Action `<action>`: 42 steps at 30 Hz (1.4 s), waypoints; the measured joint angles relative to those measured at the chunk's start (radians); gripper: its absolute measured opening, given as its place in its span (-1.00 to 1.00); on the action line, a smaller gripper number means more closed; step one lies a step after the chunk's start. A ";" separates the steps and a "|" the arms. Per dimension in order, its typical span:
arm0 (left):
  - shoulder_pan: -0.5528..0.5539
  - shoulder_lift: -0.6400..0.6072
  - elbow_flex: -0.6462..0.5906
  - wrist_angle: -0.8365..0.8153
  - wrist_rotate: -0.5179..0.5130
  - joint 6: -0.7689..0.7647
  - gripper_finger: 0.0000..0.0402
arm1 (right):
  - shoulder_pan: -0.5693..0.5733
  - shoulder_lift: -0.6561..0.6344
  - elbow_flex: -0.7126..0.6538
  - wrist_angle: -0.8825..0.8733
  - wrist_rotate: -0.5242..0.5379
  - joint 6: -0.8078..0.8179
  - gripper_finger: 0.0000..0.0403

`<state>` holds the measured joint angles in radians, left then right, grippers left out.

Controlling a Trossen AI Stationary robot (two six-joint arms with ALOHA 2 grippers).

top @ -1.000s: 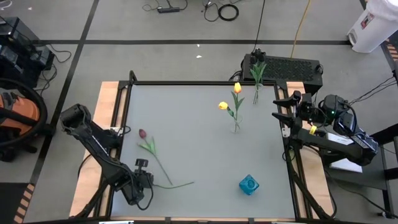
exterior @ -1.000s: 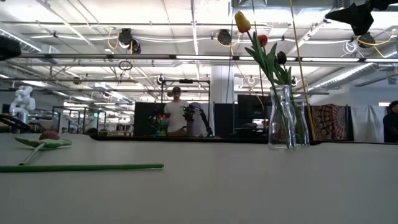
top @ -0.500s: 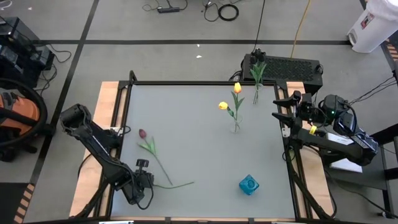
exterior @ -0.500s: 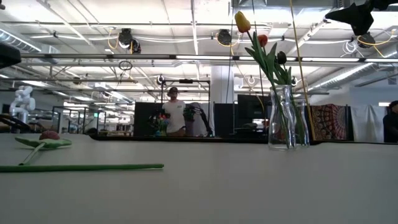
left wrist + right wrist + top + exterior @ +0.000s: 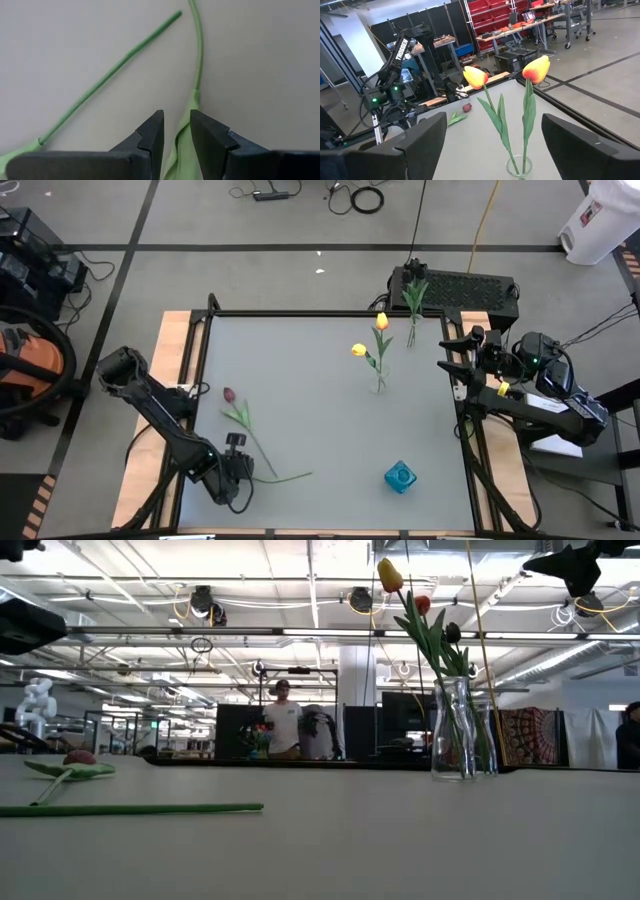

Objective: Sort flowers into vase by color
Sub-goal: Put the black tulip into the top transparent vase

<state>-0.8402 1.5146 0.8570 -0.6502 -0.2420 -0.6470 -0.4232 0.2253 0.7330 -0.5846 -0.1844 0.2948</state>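
A pinkish red tulip (image 5: 228,394) lies flat on the table's near left part, its long green stem (image 5: 285,477) pointing right. My left gripper (image 5: 237,441) hovers above a second lying flower's stem and leaf, fingers slightly open, and shows high up in the low view (image 5: 25,630). In the left wrist view (image 5: 176,120) a green leaf (image 5: 177,147) lies below the gap, the stem (image 5: 110,70) beyond. Two yellow tulips (image 5: 378,322) stand in a clear vase (image 5: 379,385). My right gripper (image 5: 455,355) waits wide open at the table's right edge.
A second clear vase (image 5: 412,335) with green stems stands at the far edge; the low view shows a red head (image 5: 422,604) and a dark head (image 5: 452,632) there. A small blue glass vessel (image 5: 400,476) sits near right. A person (image 5: 283,725) stands far behind the table.
My left gripper has moved a little toward the table's right, coming over the second lying flower's stem and leaf, and shows further into the low view's top left corner. The tulip and the vases have stayed put.
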 joint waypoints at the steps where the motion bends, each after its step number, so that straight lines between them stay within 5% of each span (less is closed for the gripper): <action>1: 0.003 0.000 0.000 0.003 0.003 0.001 -0.49 | 0.000 0.000 0.000 0.000 0.000 0.000 0.58; 19: 0.043 0.003 0.000 0.078 -0.003 0.058 -0.49 | 0.000 0.000 0.000 0.000 0.000 0.000 0.58; 33: 0.008 0.079 0.001 0.075 0.006 -0.267 -0.49 | 0.000 0.000 0.000 0.000 0.000 0.000 0.58; 42: 0.005 0.115 0.002 0.022 0.049 -0.183 -0.49 | 0.000 0.000 0.000 0.000 0.000 0.000 0.58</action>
<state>-0.8356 1.6299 0.8585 -0.6285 -0.1935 -0.8305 -0.4233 0.2253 0.7330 -0.5847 -0.1844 0.2948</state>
